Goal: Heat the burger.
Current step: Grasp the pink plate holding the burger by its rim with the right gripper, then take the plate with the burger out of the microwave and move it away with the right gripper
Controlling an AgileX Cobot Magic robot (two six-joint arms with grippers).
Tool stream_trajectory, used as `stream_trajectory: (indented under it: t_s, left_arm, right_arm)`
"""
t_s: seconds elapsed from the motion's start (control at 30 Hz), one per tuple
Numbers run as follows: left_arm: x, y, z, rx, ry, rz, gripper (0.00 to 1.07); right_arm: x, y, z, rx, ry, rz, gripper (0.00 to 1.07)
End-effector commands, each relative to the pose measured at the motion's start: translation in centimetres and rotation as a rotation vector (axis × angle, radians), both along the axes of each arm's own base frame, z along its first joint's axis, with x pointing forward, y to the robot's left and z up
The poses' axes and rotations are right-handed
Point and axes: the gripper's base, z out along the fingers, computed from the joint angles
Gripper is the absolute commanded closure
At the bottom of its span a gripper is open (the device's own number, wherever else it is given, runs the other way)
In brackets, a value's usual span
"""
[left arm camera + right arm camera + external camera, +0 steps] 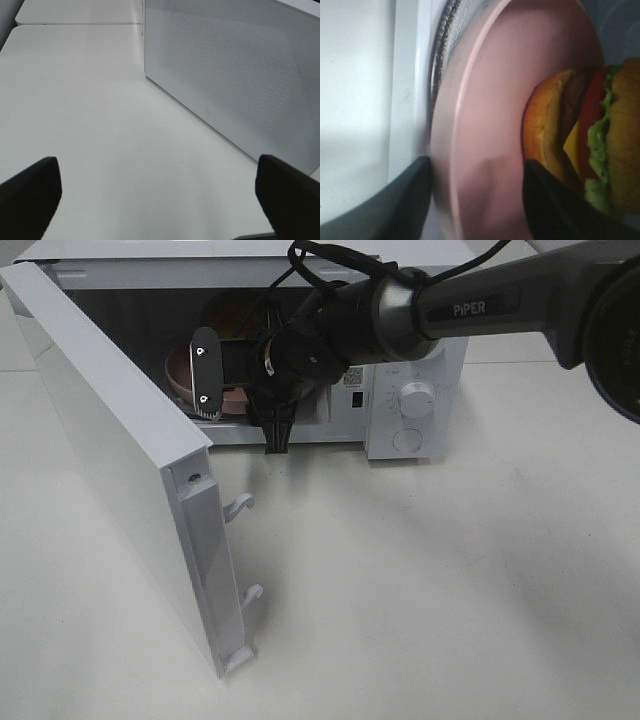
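The burger (pixel 570 145), with golden-brown bun, green lettuce, red tomato and yellow cheese, sits on a round pink plate (pixel 490 100) inside the open white microwave (pixel 440 360). In the high view its bun (pixel 232 312) and the plate (pixel 182 375) show in the cavity behind my right wrist (pixel 300 345). My right gripper (pixel 477 200) reaches into the cavity, its fingers astride the plate's near rim, one under it and one on top. My left gripper (pixel 157 195) is wide open and empty above the table, outside the high view.
The microwave door (pixel 110 440) stands swung open to the left, with latch hooks (pixel 240 505) on its edge; part of it shows at the right of the left wrist view. The control knobs (pixel 415 398) are on the right. The white table (pixel 450 590) lies in front.
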Motion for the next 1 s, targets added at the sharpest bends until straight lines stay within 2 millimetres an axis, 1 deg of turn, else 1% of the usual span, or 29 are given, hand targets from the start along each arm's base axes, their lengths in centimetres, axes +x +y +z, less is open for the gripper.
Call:
stream_trajectory:
  t_s: [0.03, 0.07, 0.1, 0.13, 0.17, 0.2, 0.27, 0.57, 0.73, 0.87, 0.93, 0.97, 1.0]
  left_arm:
    - [0.0, 0.0, 0.0, 0.001, -0.007, 0.001, 0.09]
    - [0.0, 0.0, 0.0, 0.001, -0.007, 0.001, 0.09]
    - [0.0, 0.0, 0.0, 0.001, -0.007, 0.001, 0.09]
    - [0.0, 0.0, 0.0, 0.001, -0.007, 0.001, 0.09]
    - [0.0, 0.0, 0.0, 0.001, -0.007, 0.001, 0.09]
    - [0.0, 0.0, 0.0, 0.001, -0.007, 0.001, 0.09]
    - [0.0, 0.0, 0.0, 0.001, -0.007, 0.001, 0.09]
    - [0.0, 0.0, 0.0, 0.001, -0.007, 0.001, 0.09]
    - [0.0, 0.0, 0.0, 0.001, -0.007, 0.001, 0.09]
    - [0.0, 0.0, 0.0, 0.001, -0.007, 0.001, 0.09]
    - [0.0, 0.0, 0.0, 0.001, -0.007, 0.001, 0.09]
    - [0.0, 0.0, 0.0, 0.001, -0.007, 0.001, 0.09]
    - [0.0, 0.0, 0.0, 0.001, -0.007, 0.001, 0.09]
  right_arm:
    - [0.1, 0.2, 0.3, 0.035, 0.003, -0.012, 0.69]
    - [0.1, 0.3, 0.4, 0.059, 0.008, -0.018, 0.81]
    - [0.0, 0.4, 0.5, 0.075, 0.011, -0.019, 0.88]
    - [0.0, 0.4, 0.5, 0.075, 0.011, -0.019, 0.88]
    - [0.0, 0.6, 0.6, 0.104, 0.01, -0.021, 0.98]
    - [0.0, 0.6, 0.6, 0.104, 0.01, -0.021, 0.98]
    - [0.1, 0.7, 0.7, 0.121, 0.002, -0.015, 1.07]
    - [0.0, 0.7, 0.7, 0.138, 0.022, -0.031, 1.07]
    - [-0.1, 0.6, 1.1, 0.125, 0.021, -0.03, 1.07]
    - [-0.6, 0.7, 1.1, 0.063, 0.036, -0.011, 1.07]
    - [-0.6, 0.7, 1.3, 0.065, 0.041, -0.011, 1.07]
    - [-1.2, 1.1, 1.4, 0.065, 0.06, 0.005, 1.07]
    - [-1.2, 1.1, 1.4, 0.065, 0.06, 0.005, 1.07]
